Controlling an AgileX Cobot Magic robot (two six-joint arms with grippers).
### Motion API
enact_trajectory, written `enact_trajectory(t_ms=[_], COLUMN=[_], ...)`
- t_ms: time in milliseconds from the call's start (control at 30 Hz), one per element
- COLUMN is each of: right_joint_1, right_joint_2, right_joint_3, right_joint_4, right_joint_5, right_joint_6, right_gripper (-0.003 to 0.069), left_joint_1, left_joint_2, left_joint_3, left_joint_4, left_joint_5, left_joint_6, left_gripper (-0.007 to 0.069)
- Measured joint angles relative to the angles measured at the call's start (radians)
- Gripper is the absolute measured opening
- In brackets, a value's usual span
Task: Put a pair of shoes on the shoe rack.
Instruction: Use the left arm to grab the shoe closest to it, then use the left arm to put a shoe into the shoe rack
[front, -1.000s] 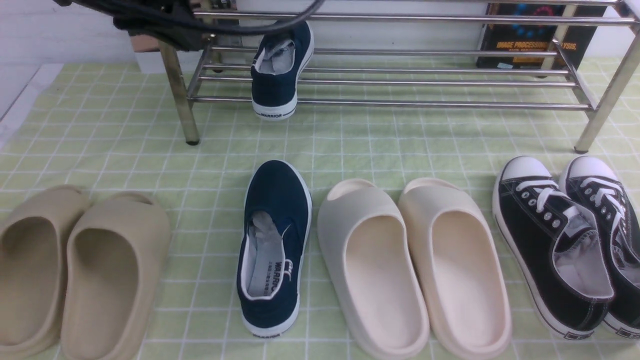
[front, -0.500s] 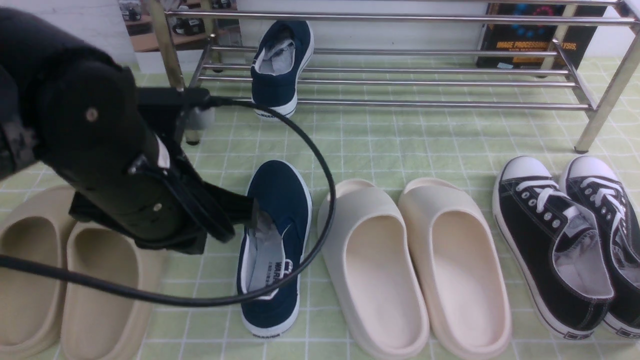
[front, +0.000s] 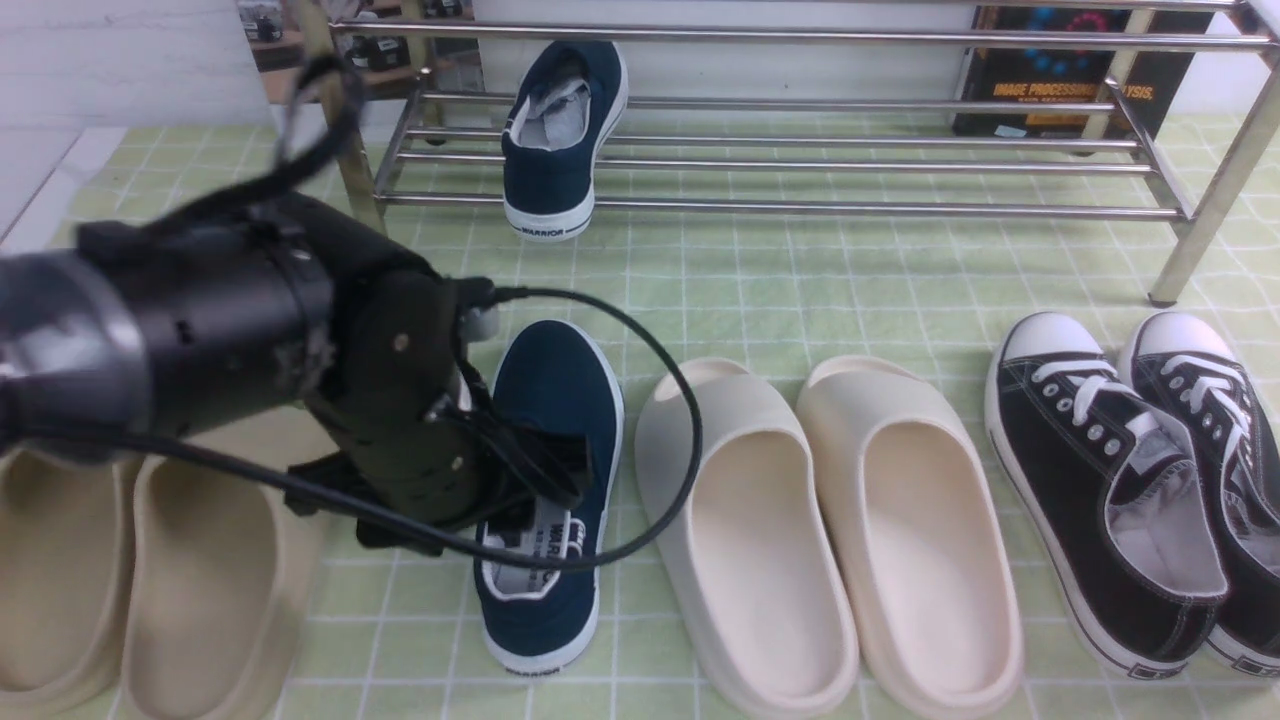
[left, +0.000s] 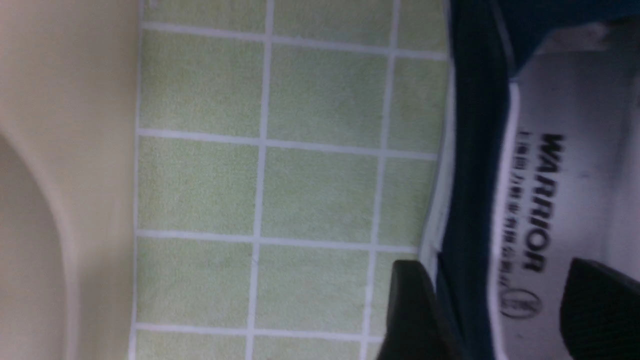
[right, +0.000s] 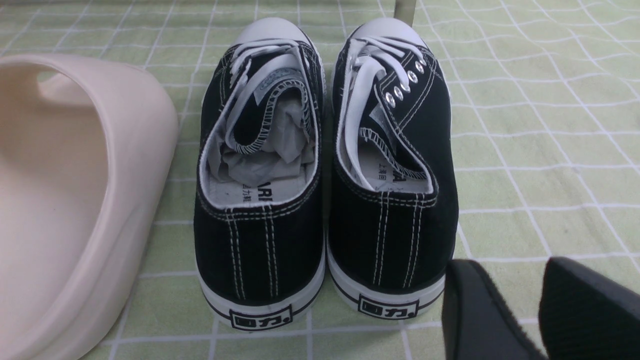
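Note:
One navy slip-on of the pair of shoes (front: 560, 140) sits heel-out on the lower shelf of the chrome shoe rack (front: 800, 208). The other navy shoe (front: 562, 395) lies on the green checked cloth. My left gripper (front: 545, 480) hangs low over its opening. In the left wrist view the left gripper (left: 495, 267) is open and straddles the shoe's side wall (left: 472, 150), one finger outside and one over the "WARRIOR" insole. My right gripper (right: 520, 272) is open and empty, low over the cloth near the heels of the black sneakers.
Tan slides (front: 200, 560) lie left of the near navy shoe and cream slides (front: 800, 520) lie right of it. Black lace-up sneakers (front: 1120, 480) stand at the far right. A dark book (front: 1060, 70) leans behind the rack.
My left arm has come from the rack's upper left corner down and forward to the near navy shoe. Its jaws now stand apart around the shoe's side wall.

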Motion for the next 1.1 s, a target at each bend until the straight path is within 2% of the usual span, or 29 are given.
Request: enact_trajectory(t_ms=[133,233,267,433,500,700,800,1100], right_joint_1=[0.000,0.000,0.000,0.000,0.000,0.000,0.000,0.000], right_joint_2=[0.000,0.000,0.000,0.000,0.000,0.000,0.000,0.000], right_joint_3=[0.000,0.000,0.000,0.000,0.000,0.000,0.000,0.000], right_joint_4=[0.000,0.000,0.000,0.000,0.000,0.000,0.000,0.000], right_joint_5=[0.000,0.000,0.000,0.000,0.000,0.000,0.000,0.000], right_joint_6=[0.000,0.000,0.000,0.000,0.000,0.000,0.000,0.000], right_gripper=[0.0239,0.0239,0.0239,0.0239,0.0239,0.0239,0.0239,0.0239], left_joint_1=[0.000,0.000,0.000,0.000,0.000,0.000,-0.001,-0.001], left_joint_2=[0.062,0.100,0.101,0.053,0.024,-0.107,-0.138,0.008], left_joint_3=[0.000,0.000,0.000,-0.006,-0.019,-0.131,-0.198,-0.410], left_joint_4=[0.005,0.007,0.007,0.005,-0.004,-0.047,-0.061,-0.081], left_joint_5=[-0.015,-0.024,-0.024,-0.023,-0.001,0.132,0.135,0.130], left_joint_6=[0.000,0.003,0.003,0.031,0.050,0.129,0.147,0.169], left_gripper=[0.0427,0.0340,0.0331,0.0019,-0.0005,0.0000,0.0000,0.0000])
